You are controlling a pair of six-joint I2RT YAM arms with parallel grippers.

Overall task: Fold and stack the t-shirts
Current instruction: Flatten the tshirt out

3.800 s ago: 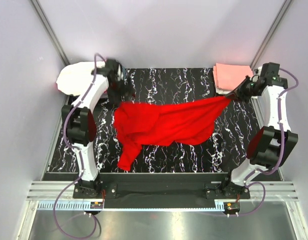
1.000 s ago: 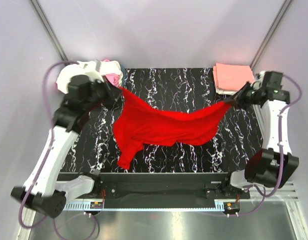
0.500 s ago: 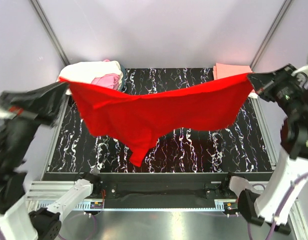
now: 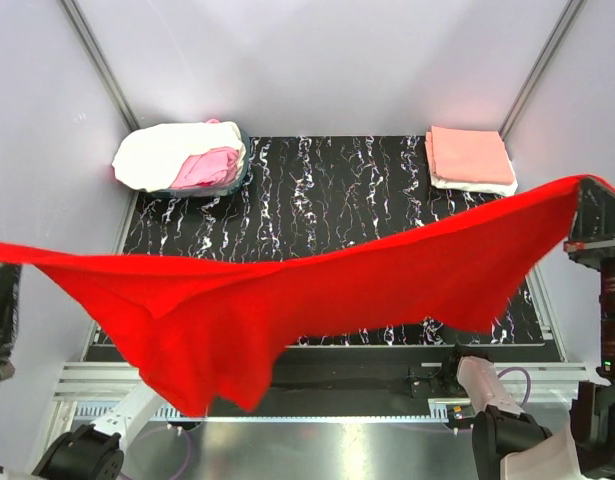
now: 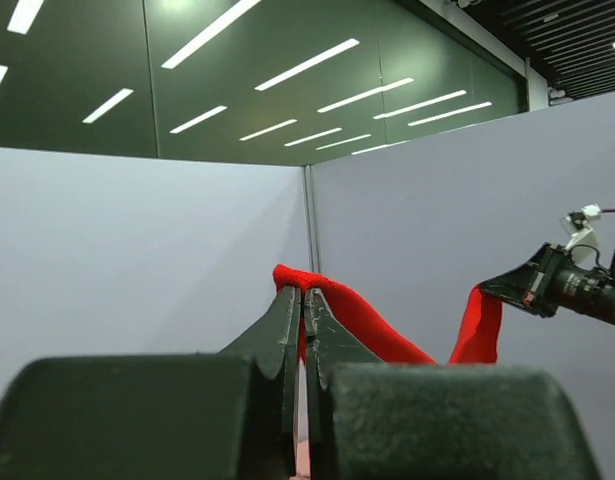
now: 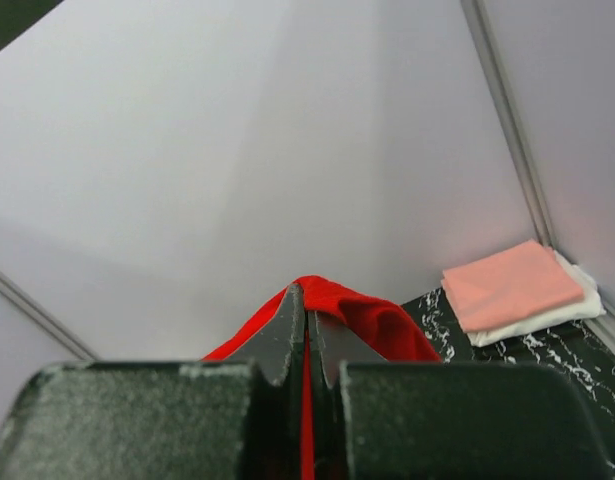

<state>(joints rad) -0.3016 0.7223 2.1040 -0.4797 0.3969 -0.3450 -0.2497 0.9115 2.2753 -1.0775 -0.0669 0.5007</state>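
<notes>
**A:** Where is the red t-shirt?

**B:** The red t-shirt (image 4: 317, 290) hangs in the air over the bench (image 4: 367, 190). It is stretched wide, from past the left edge to past the right edge. Its upper hem runs as a shallow sagging line, and in the top view the right end sits nearer the far edge than the left end does. The loose cloth droops most toward the near-left corner, where it covers the bench's near edge in that view.

**A:** And what holds it?

**B:** Both arms, one at each end. The left claw (image 5: 303, 298) is clenched on the cloth: in its wrist view the two fingers press together with a red fold pinched at the tips. The right claw (image 6: 307, 300) is clamped the same way, with a red fold bulging just past its tips. From the left wrist, the shirt runs off to the right toward the other arm.

**A:** Where are the other shirts?

**B:** At the far-right corner a folded salmon-pink shirt (image 4: 471, 155) lies flat on a folded white shirt (image 4: 479, 186). The white one shows only as a strip along the near and right sides. At the far-left corner there is a loose heap. It holds a cream-white shirt (image 4: 167, 155) with a pink shirt (image 4: 209, 168) bunched against its near-right side. Both piles lie well apart from the red cloth.
</notes>
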